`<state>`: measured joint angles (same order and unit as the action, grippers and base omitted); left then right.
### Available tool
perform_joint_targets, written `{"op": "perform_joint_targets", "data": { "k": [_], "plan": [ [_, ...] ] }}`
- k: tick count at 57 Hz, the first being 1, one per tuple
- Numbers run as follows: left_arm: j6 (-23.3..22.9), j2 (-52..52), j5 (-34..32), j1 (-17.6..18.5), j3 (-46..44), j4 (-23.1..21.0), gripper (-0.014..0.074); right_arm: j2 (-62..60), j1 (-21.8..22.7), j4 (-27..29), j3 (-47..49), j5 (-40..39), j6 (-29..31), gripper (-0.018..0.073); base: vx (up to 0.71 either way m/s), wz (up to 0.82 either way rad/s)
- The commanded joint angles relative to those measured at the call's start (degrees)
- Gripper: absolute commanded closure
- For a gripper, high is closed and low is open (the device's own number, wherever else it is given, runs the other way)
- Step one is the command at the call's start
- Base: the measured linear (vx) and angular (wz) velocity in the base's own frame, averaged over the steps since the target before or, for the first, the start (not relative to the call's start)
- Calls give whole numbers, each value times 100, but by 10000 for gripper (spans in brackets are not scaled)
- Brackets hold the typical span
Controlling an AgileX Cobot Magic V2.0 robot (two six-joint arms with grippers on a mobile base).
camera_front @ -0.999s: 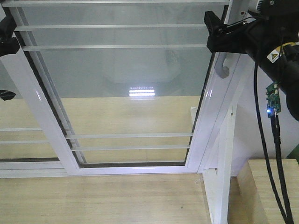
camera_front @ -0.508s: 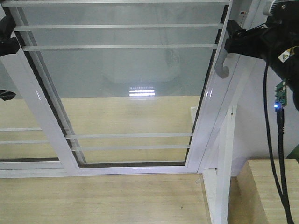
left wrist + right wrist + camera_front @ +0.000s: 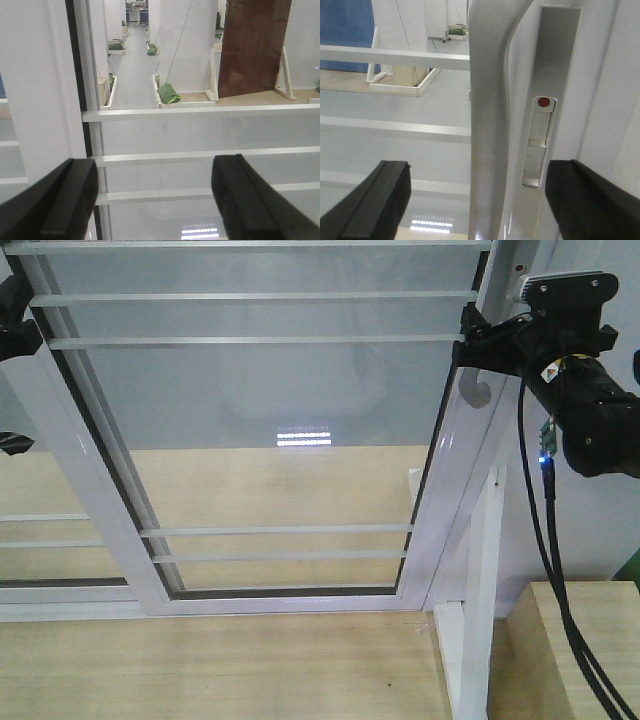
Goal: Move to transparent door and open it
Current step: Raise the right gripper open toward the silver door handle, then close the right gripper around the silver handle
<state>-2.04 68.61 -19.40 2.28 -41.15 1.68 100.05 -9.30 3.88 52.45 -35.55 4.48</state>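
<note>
Now the right gripper (image 3: 480, 200), jaws apart, straddles the handle (image 3: 487, 100), which runs 12 to 6 o'clock up the door (image 3: 260, 420) edge, between its fingers (image 3: 370, 205).

lab test hall: freestanding partition mockups (image 3: 182, 45), green sandbags (image 3: 168, 93).

The transparent door (image 3: 270, 400) is white-framed with white bars, its handle (image 3: 487, 125) grey, fingers (image 3: 370, 200) black.

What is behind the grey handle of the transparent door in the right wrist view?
Behind the handle stands the white frame with a recessed latch plate showing a red dot. Left of it, glass and white bars. The strip directly behind the handle is covered.
</note>
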Motion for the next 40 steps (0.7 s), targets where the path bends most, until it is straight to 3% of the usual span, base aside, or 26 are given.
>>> {"op": "perform_joint_targets", "data": {
  "k": [1, 30, 40],
  "plan": [
    [-43, -135, -481, 8, -196, -54, 19, -23, 31, -53, 398, -544, 49, -35, 0, 0],
    [-43, -57, -287, 8, -196, -54, 19, 703, 31, -17, 1123, -681, 80, -35, 0, 0],
    [-43, 8, -287, 8, -196, -54, 19, 703, 36, 224, 1123, -719, 212, -10, 0, 0]
  ]
}}
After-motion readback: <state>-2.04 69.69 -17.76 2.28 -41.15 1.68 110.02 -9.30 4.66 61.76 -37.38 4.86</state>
